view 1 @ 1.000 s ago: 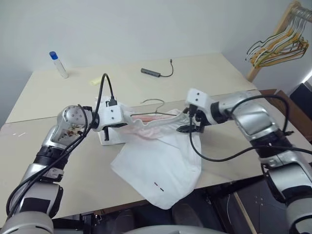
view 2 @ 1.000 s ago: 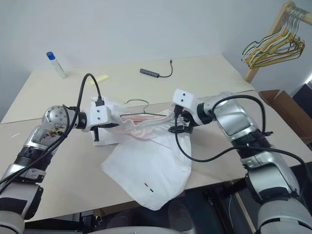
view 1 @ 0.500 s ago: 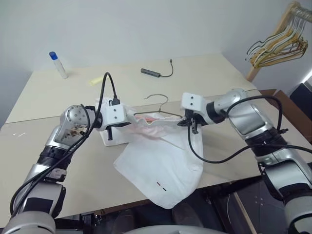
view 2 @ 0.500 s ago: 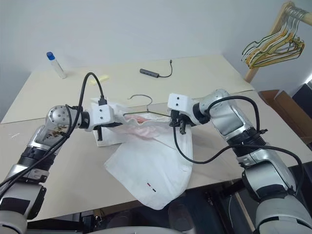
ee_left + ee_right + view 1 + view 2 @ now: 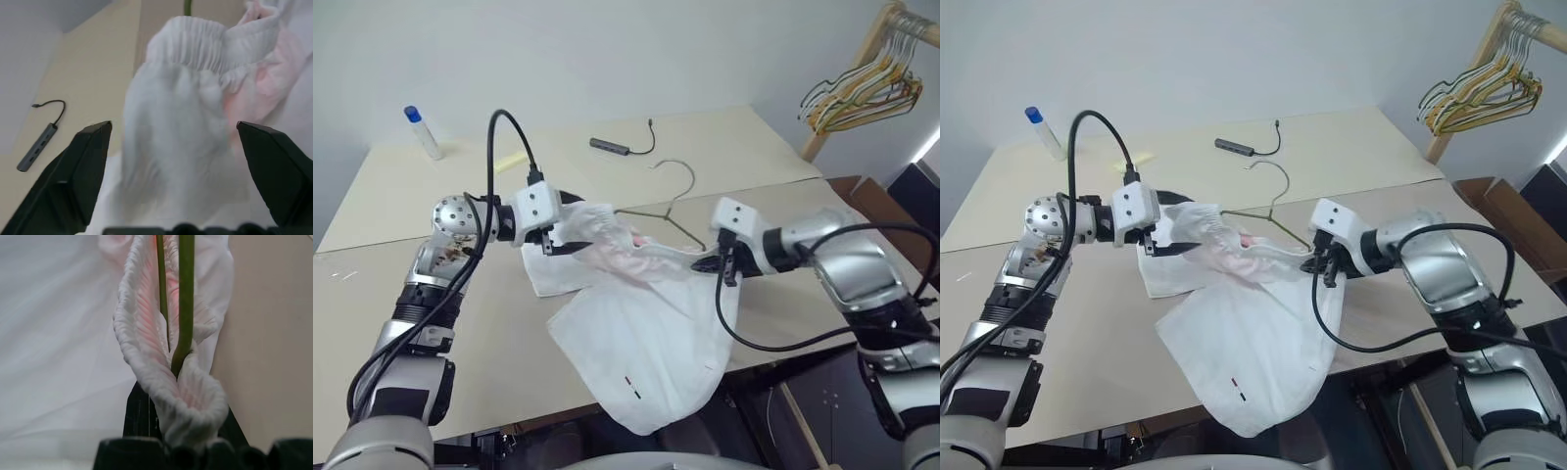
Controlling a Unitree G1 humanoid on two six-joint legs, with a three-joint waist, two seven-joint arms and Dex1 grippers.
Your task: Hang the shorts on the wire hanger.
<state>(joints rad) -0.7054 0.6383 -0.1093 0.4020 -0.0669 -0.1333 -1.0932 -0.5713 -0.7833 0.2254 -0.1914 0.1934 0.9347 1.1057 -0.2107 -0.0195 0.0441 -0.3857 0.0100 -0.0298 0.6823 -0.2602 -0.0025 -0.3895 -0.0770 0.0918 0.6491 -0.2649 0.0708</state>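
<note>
The white shorts (image 5: 636,333) lie across the table's front edge, one leg hanging over it. Their gathered waistband (image 5: 146,333) is stretched between my two grippers. The thin wire hanger (image 5: 668,210) sits inside the waistband with its hook up and toward the far side. My right gripper (image 5: 710,262) is shut on the right end of the waistband, where the cloth wraps the wire hanger's (image 5: 186,293) corner. My left gripper (image 5: 563,240) is at the waistband's left end, and its fingers (image 5: 83,166) stand wide open with bunched cloth between them.
On the far side of the beige table (image 5: 489,333) are a blue-capped bottle (image 5: 419,130), a yellow note (image 5: 509,162) and a grey hub with a cable (image 5: 612,147). A wooden rack with several coloured hangers (image 5: 857,93) stands at the back right, with a cardboard box (image 5: 1498,206) below it.
My right gripper has shut on the waistband and drawn back to the right. The left gripper has risen and opened. The hanger's hook has swung up and to the right.
</note>
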